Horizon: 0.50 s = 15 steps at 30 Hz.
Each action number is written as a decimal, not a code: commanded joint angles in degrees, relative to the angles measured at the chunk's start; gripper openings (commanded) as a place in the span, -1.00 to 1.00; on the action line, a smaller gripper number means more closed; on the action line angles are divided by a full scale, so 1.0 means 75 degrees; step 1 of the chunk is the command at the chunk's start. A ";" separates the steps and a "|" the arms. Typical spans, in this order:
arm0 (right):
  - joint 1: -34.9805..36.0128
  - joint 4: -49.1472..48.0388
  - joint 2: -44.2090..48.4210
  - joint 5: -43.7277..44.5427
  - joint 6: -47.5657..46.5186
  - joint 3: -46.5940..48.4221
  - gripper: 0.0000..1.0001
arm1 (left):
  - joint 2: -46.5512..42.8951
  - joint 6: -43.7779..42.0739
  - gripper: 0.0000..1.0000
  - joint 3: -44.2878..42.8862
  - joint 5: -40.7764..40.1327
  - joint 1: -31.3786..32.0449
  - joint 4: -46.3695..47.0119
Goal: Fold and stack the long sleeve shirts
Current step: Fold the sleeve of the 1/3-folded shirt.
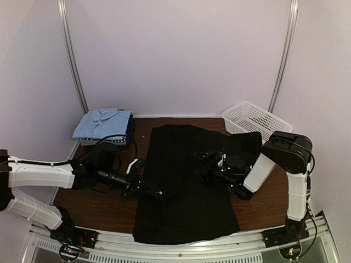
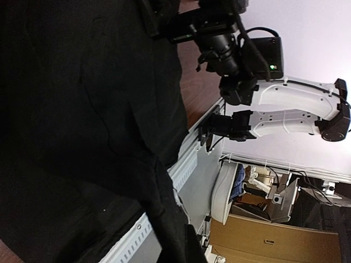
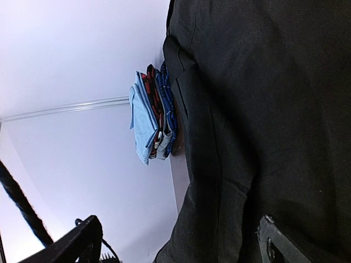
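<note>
The large black long sleeve shirt (image 1: 184, 186) lies spread over the middle of the table, one sleeve folded across toward the right. My left gripper (image 1: 146, 190) is at its left edge, shut on a fold of the black cloth. In the left wrist view the shirt (image 2: 82, 109) covers the fingers. My right gripper (image 1: 204, 166) is low over the shirt's middle. Its fingers (image 3: 274, 246) stand wide apart with the black shirt (image 3: 263, 109) between them. A stack of folded shirts (image 1: 104, 124), light blue collared one on top, sits at the back left and shows in the right wrist view (image 3: 151, 115).
A white mesh basket (image 1: 253, 120) stands at the back right corner. The brown table (image 1: 109, 203) is bare to the left and right of the shirt. A perforated metal rail (image 1: 181, 253) runs along the near edge. Walls close in the back and sides.
</note>
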State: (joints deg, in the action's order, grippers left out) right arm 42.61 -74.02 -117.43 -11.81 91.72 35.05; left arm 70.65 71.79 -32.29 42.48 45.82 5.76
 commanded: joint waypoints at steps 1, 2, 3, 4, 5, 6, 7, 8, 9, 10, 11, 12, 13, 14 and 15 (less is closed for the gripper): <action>-0.0056 -0.0586 0.0250 0.0155 0.0006 -0.0288 1.00 | 0.0249 -0.0386 -1.00 0.0212 0.0096 0.0089 -0.0004; -0.0056 -0.0600 0.0262 0.0150 -0.0010 -0.0316 1.00 | 0.0327 -0.0446 -1.00 0.0216 0.0116 0.0123 -0.0021; -0.0056 -0.0592 0.0284 0.0145 -0.0043 -0.0342 1.00 | 0.0405 -0.0499 -1.00 0.0216 0.0125 0.0160 -0.0067; -0.0070 -0.0566 0.0329 0.0137 -0.0111 -0.0363 1.00 | 0.0491 -0.0547 -1.00 0.0232 0.0125 0.0205 -0.0077; -0.0076 -0.0402 0.0405 0.0115 -0.0206 -0.0372 1.00 | 0.0559 -0.0583 -1.00 0.0253 0.0097 0.0277 -0.0101; -0.0079 -0.0141 0.0532 0.0111 -0.0357 -0.0372 1.00 | 0.0631 -0.0638 -1.00 0.0262 0.0047 0.0338 -0.0185; -0.0069 0.0163 0.0678 0.0096 -0.0547 -0.0358 1.00 | 0.0707 -0.0702 -1.00 0.0269 -0.0022 0.0397 -0.0297; -0.0070 0.0561 0.0851 0.0081 -0.0766 -0.0340 1.00 | 0.0734 -0.0755 -1.00 0.0274 -0.0076 0.0465 -0.0374; -0.0071 0.0965 0.1033 0.0057 -0.1020 -0.0308 0.99 | 0.0742 -0.0810 -0.94 0.0274 -0.0114 0.0535 -0.0430; -0.0079 0.1381 0.1218 0.0054 -0.1281 -0.0276 1.00 | 0.0734 -0.0877 -0.85 0.0241 -0.0139 0.0616 -0.0524; -0.0084 0.1841 0.1421 0.0067 -0.1586 -0.0253 1.00 | 0.0719 -0.1035 -0.61 0.0174 -0.0198 0.0671 -0.0679; -0.0077 0.2293 0.1605 0.0109 -0.1899 -0.0228 1.00 | 0.0657 -0.1222 -0.41 0.0048 -0.0299 0.0720 -0.0996; -0.0085 0.2833 0.1796 0.0159 -0.2198 -0.0173 1.00 | 0.0577 -0.1402 -0.25 -0.0101 -0.0483 0.0747 -0.1371; -0.0080 0.3325 0.1957 0.0201 -0.2502 -0.0117 1.00 | 0.0465 -0.1563 -0.14 -0.0246 -0.0672 0.0750 -0.1694; -0.0089 0.3737 0.2103 0.0242 -0.2753 -0.0071 0.99 | 0.0291 -0.1674 -0.02 -0.0350 -0.0856 0.0757 -0.1900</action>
State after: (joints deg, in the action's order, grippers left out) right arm 42.33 -61.89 -106.24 -11.60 81.87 32.80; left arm 75.96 64.75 -31.29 40.64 51.00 -1.48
